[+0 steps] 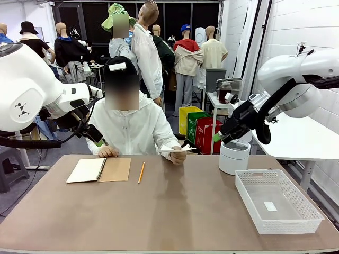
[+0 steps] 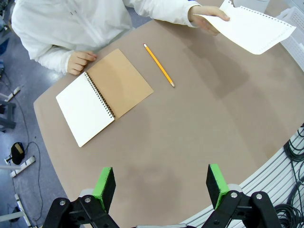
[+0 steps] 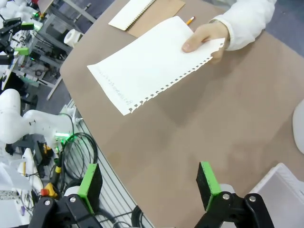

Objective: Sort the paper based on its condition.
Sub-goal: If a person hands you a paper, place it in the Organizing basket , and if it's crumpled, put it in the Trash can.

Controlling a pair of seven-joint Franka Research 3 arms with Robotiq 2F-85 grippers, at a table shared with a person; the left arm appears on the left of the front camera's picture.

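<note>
A person's hand holds the paper [image 1: 170, 149] flat above the far middle of the table. It is a smooth white sheet [image 3: 147, 64] with a torn perforated edge, and it sits at the top right of the left wrist view [image 2: 256, 28]. My right gripper [image 3: 149, 183] hangs open high over the table's right side, well short of the sheet, with nothing between its green pads. It also shows in the front view [image 1: 218, 136]. My left gripper [image 2: 161, 183] is open above the near left of the table, far from the sheet.
An open spiral notebook [image 1: 98, 170] with a brown cover lies at the far left, with a yellow pencil [image 1: 141, 172] beside it. A white mesh basket [image 1: 296, 217] with a small label inside stands at the right. Behind it is a white cylindrical bin [image 1: 233, 156].
</note>
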